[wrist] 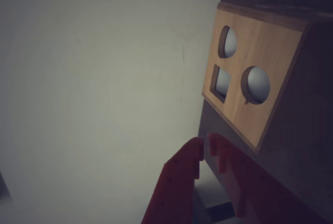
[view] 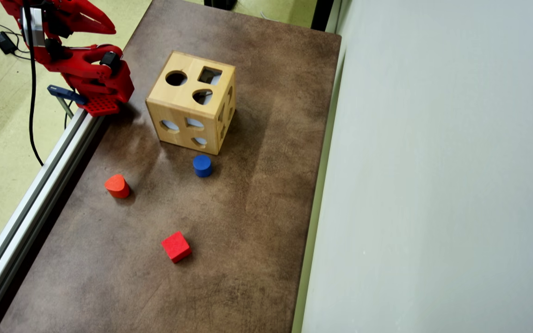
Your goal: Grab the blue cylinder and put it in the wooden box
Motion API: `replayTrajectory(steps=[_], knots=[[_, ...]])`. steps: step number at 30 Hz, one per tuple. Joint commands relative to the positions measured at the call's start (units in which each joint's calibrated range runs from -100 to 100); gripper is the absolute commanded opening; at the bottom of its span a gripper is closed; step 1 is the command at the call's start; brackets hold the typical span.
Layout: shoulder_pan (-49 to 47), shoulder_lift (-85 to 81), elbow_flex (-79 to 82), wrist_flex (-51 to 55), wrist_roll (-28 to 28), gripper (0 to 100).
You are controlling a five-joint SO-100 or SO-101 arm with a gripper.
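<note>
The blue cylinder (view: pixel 202 165) stands upright on the brown table, just in front of the wooden box (view: pixel 165 95) in the overhead view. The box sits mid-table with a round, a square and a half-round hole in its top face. My red gripper (view: pixel 109 28) is raised at the far left corner of that view, well away from the cylinder. In the wrist view its fingertips (wrist: pixel 204 148) nearly touch, with nothing between them, and the wooden box (wrist: pixel 263 52) fills the right side. A blue patch at that view's top right edge is too dark to identify.
An orange-red rounded block (view: pixel 117 186) and a red cube (view: pixel 176 246) lie on the table nearer the bottom of the overhead view. A metal rail (view: pixel 30 199) runs along the table's left edge. A pale wall (view: pixel 433 185) borders the right side.
</note>
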Motion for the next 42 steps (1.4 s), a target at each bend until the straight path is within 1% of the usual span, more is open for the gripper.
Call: replayTrajectory(steps=[1, 42], knots=[[-0.16, 0.18, -0.16, 0.41, 0.05, 3], [-0.75, 0.18, -0.16, 0.41, 0.15, 3]])
